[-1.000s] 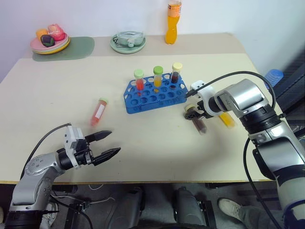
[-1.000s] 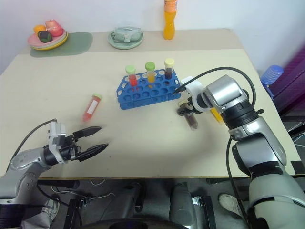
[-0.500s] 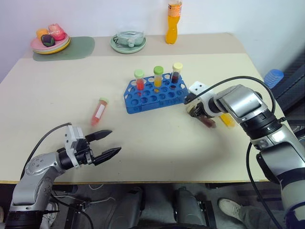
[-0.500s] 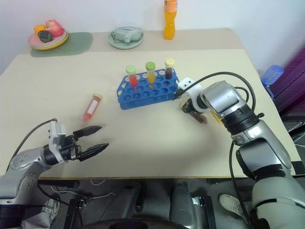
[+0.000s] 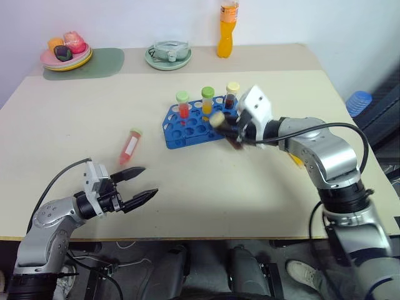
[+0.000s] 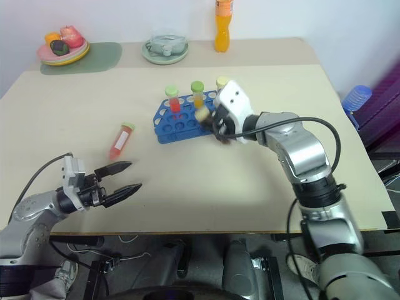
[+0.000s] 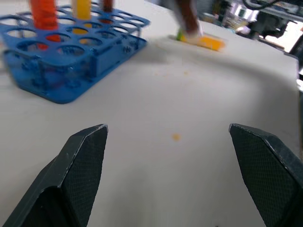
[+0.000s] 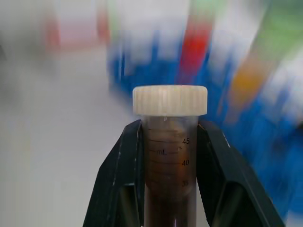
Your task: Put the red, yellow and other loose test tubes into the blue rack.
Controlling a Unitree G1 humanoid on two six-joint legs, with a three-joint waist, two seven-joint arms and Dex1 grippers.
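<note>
The blue rack (image 5: pixel 187 130) stands mid-table with three capped tubes upright in its back row. My right gripper (image 5: pixel 230 130) is shut on a brown test tube (image 8: pixel 169 161) with a cream cap (image 5: pixel 217 119), held tilted, cap end up, just above the rack's right front end. A red tube (image 5: pixel 130 145) lies loose on the table left of the rack. A yellow tube (image 7: pixel 203 41) lies right of the rack, mostly hidden behind my right arm in the head views. My left gripper (image 5: pixel 149 182) hovers open and empty near the table's front left edge.
A plate of fruit (image 5: pixel 65 55) sits on a green mat (image 5: pixel 100 64) at the back left. A green dish (image 5: pixel 167 56) and an orange bottle (image 5: pixel 227 31) stand along the back edge. A blue object (image 5: pixel 358 100) sits beyond the table's right side.
My right gripper shut on the brown tube, lifted it off the table and swung it up and left to the rack. The left arm stayed still.
</note>
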